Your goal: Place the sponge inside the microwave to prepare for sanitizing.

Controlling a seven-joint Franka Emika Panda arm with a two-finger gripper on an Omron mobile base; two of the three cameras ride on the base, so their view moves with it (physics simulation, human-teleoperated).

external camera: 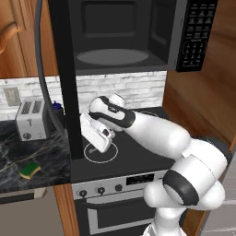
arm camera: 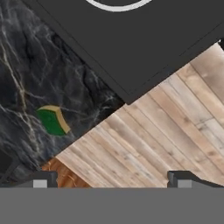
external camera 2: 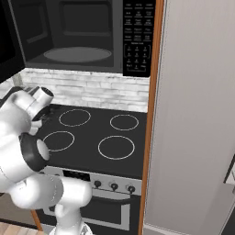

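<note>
The sponge [external camera: 30, 169], a small green-over-yellow block, lies on the dark marble counter [external camera: 18, 143] near its front edge, left of the stove. In the hand view the sponge [arm camera: 52, 120] sits left of centre, well ahead of the fingertips [arm camera: 40, 180]. My gripper [external camera: 94, 146] hangs over the stove's front-left burner, to the right of and above the sponge, tilted down. The gripper [arm camera: 111, 181] is open with nothing between its jaws. The black microwave [external camera: 113, 41] is mounted above the stove with its door [external camera: 62, 69] swung open to the left, and the grey turntable [external camera: 113, 56] is bare. The microwave [external camera 2: 78, 36] also shows its keypad.
A silver toaster [external camera: 32, 120] stands at the back of the counter, a small blue thing [external camera: 56, 106] behind it. The open door's long grey handle [external camera: 41, 69] hangs between toaster and gripper. The black stove [external camera 2: 96, 133] has ring burners. A wood panel [external camera: 198, 101] flanks its right side.
</note>
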